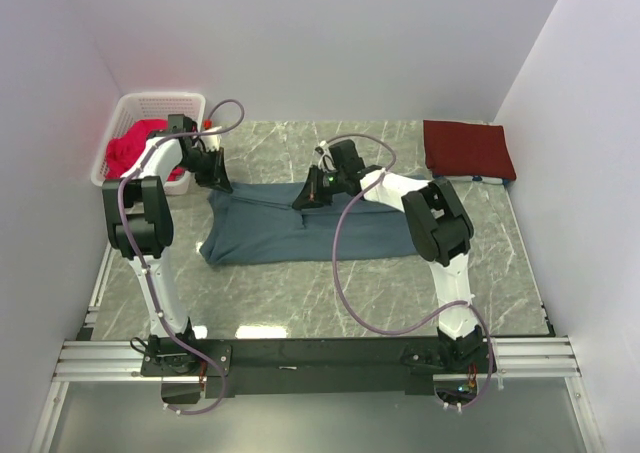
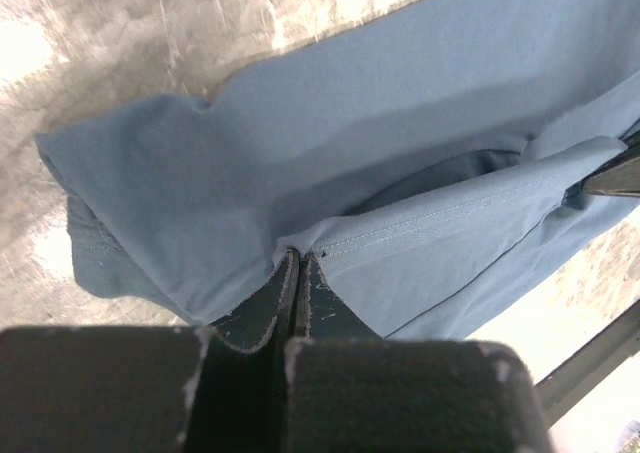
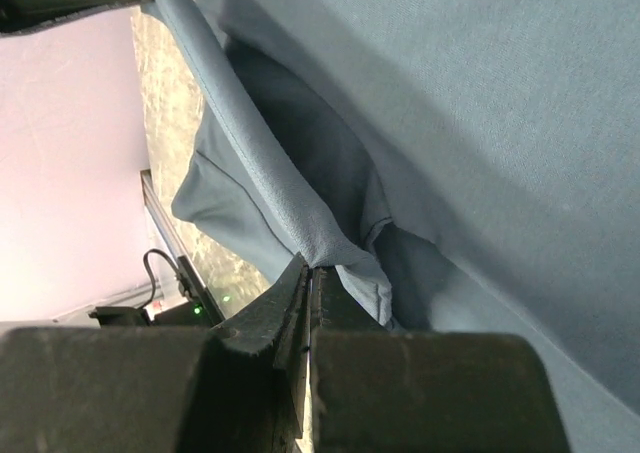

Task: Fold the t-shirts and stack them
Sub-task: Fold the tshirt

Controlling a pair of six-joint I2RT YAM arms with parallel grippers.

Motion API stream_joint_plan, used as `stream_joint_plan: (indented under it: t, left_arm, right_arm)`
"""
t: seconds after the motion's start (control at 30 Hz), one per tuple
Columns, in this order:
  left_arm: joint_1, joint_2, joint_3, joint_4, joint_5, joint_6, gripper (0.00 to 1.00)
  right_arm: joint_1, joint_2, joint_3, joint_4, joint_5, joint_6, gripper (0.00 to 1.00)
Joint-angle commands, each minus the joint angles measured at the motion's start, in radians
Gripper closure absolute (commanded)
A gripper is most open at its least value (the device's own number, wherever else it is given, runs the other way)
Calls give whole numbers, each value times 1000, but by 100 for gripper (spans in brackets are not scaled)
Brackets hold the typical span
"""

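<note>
The slate blue-grey t-shirt [image 1: 300, 231] lies across the middle of the marble table. My left gripper [image 1: 217, 180] is shut on its far-left hem edge; the left wrist view shows the jaws pinching a stitched hem [image 2: 297, 256]. My right gripper [image 1: 309, 197] is shut on cloth in from the far edge, near the shirt's middle; the right wrist view shows a fold of cloth [image 3: 312, 263] clamped between the jaws. The cloth edge stretches between both grippers. The dark maroon t-shirt [image 1: 468, 149] lies folded at the far right corner.
A white basket [image 1: 124, 113] at the far left holds red cloth [image 1: 135, 145]. White walls close in the table on three sides. A metal rail [image 1: 320, 358] with the arm bases runs along the near edge.
</note>
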Motion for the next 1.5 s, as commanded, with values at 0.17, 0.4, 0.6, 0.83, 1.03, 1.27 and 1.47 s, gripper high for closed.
stream_joint_plan:
  t: [0.17,0.4,0.6,0.83,1.03,1.27,1.47]
  left_arm:
    - [-2,-34,14,57,-14,-25,99]
    - [0,-24,34,65,-17,-38,76]
    - [37,-168,-70,-5,32,57,36]
    - [67,-363,-389,-151,23,310,39]
    - [67,-434,-564,-42,-60,289,39]
    - [64,-373,-552,54,-86,226,44]
    - [58,-327,-517,57,-23,205,51]
  right_arm:
    - [-4,60,73,-10,-10,7,100]
    - [-4,61,99,-20,-25,7,93]
    - [-34,-31,121,-189,-61,-141,52]
    - [-163,-242,39,-583,-32,-528,47]
    - [-295,-327,-93,-803,249,-809,53]
    - [-461,-284,-143,-795,445,-927,58]
    - [-507,-273,-186,-771,534,-968,60]
